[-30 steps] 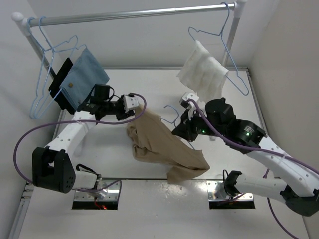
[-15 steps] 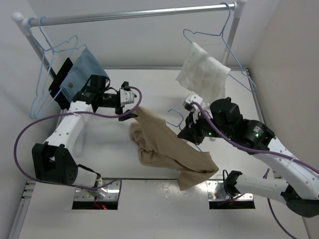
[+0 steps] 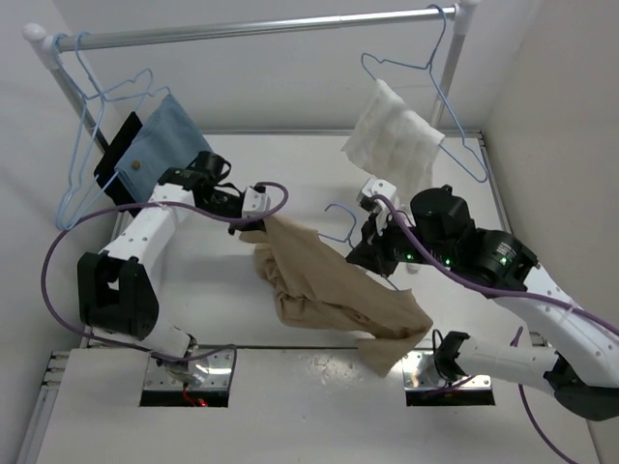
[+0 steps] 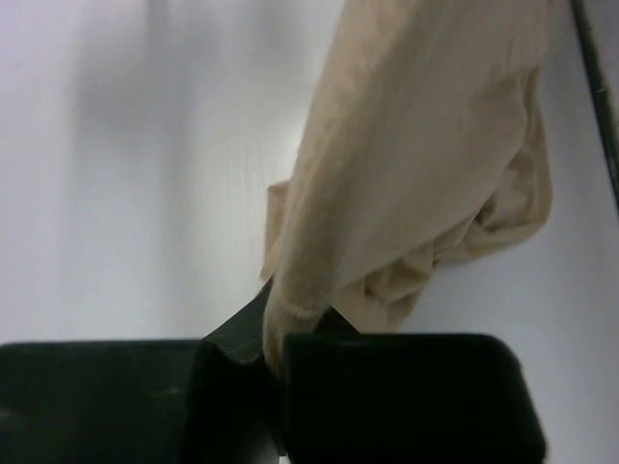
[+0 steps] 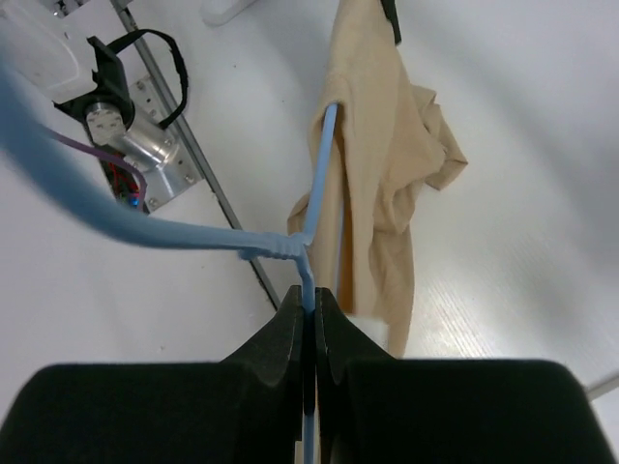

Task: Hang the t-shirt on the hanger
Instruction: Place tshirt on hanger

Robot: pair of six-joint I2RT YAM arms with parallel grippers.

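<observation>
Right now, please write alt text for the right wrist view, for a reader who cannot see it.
The right gripper is shut on the neck of a pale-blue wire hanger, just below its twist. A tan t-shirt hangs against one hanger arm, with the white table beyond.

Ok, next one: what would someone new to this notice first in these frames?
The tan t-shirt hangs between the two arms at the centre, its top edge pinched in the shut left hand. Just right of it, the right hand clamps a pale-blue hanger whose wire runs alongside the shirt. Behind them, a rail has a blue cloth hanging near its left end and a white cloth near its right.
</observation>
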